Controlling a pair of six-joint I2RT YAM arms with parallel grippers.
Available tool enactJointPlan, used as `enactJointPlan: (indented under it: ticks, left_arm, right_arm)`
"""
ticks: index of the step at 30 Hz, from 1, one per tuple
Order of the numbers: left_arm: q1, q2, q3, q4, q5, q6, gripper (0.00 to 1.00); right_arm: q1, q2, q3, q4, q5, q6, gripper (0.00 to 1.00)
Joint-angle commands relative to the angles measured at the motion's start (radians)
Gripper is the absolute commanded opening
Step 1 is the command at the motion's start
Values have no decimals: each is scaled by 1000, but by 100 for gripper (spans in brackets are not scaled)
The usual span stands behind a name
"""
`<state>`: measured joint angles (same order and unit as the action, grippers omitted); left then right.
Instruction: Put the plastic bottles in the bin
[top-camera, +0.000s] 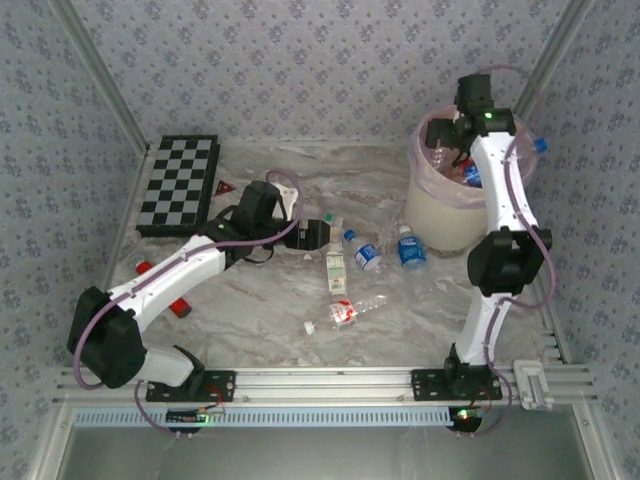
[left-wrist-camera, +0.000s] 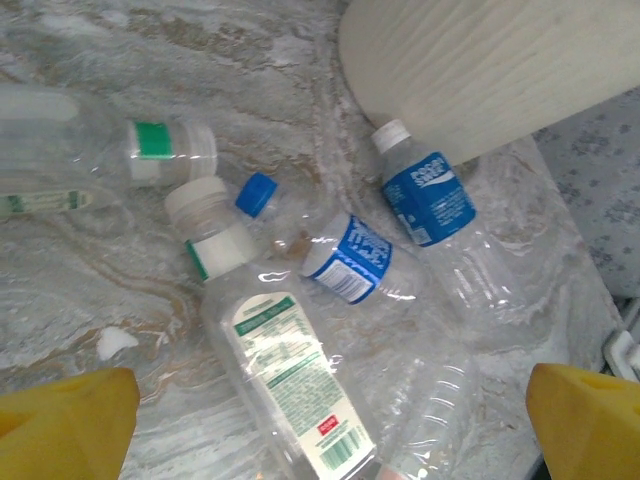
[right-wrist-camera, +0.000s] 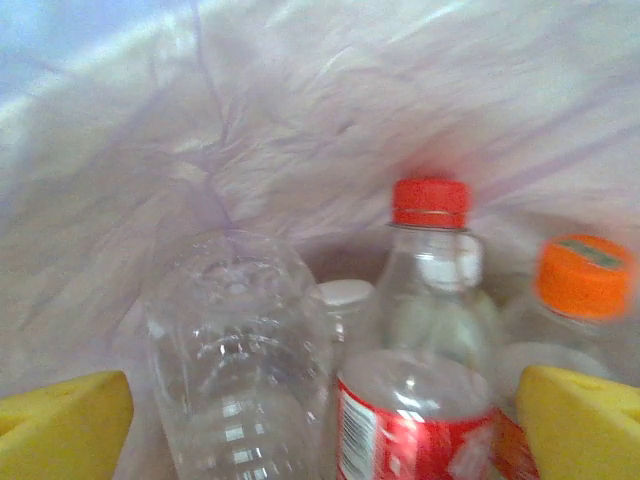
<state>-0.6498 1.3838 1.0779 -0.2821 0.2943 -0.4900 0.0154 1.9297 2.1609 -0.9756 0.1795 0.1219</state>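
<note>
**Top view.** The bin (top-camera: 440, 215) stands at the far right of the tabletop (top-camera: 260, 300). The right tool (top-camera: 460, 158) hangs over the bin's mouth, pointing down into it. Five bottles lie loose on the tabletop left of the bin. Two blue-label bottles (top-camera: 410, 247) (top-camera: 368, 252) lie near its base. Two green-label bottles (top-camera: 335, 270) and a red-label bottle (top-camera: 345, 312) lie farther from it. The left tool (top-camera: 315, 233) hovers just left of this cluster. A chequered board (top-camera: 180, 185) lies well apart from the bin, at the far left.

**Left wrist.** The left tool's yellow pads (left-wrist-camera: 65, 420) are spread wide at the two lower corners. The bin's cream wall fills the upper right. One blue-label bottle, white-capped, lies with its cap against the foot of that wall. The other, crushed and blue-capped, lies just left of it. One green-label bottle lies between the pads' lines, cap away from the tool.

**Right wrist.** The right tool's pads (right-wrist-camera: 585, 420) are spread wide, inside the bin. The pink bag (right-wrist-camera: 300, 120) forms the backdrop. Below the pads lie a clear bottle (right-wrist-camera: 235, 340), a red-capped bottle (right-wrist-camera: 430, 300) and an orange-capped bottle (right-wrist-camera: 585, 275).
</note>
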Motion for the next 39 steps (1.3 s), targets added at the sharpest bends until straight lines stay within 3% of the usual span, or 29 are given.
enactJointPlan:
  ticks: [1, 3, 8, 12, 17, 29, 39]
  left_arm:
    - [6, 17, 19, -46, -70, -50, 99]
    - [7, 30, 26, -36, -99, -113, 99]
    - [-1, 116, 43, 66, -103, -419, 99]
    - [-14, 192, 72, 36, -194, -666, 99]
    - [-28, 308, 154, -27, -285, -817, 99]
    - [-31, 625, 437, -51, -259, -816, 90]
    - [5, 758, 491, -29, -250, -815, 83]
  right_arm:
    - [-27, -128, 32, -65, 13, -15, 100]
    - [-42, -181, -3, -62, -2, -12, 100]
    - [-67, -363, -186, -8, -110, 47, 100]
    - [-85, -529, -374, 62, -182, 106, 100]
    - [-108, -683, -539, 76, -235, 142, 100]
    - [-141, -896, -745, 58, -276, 172, 100]
    - [-173, -969, -762, 39, -255, 169, 100]
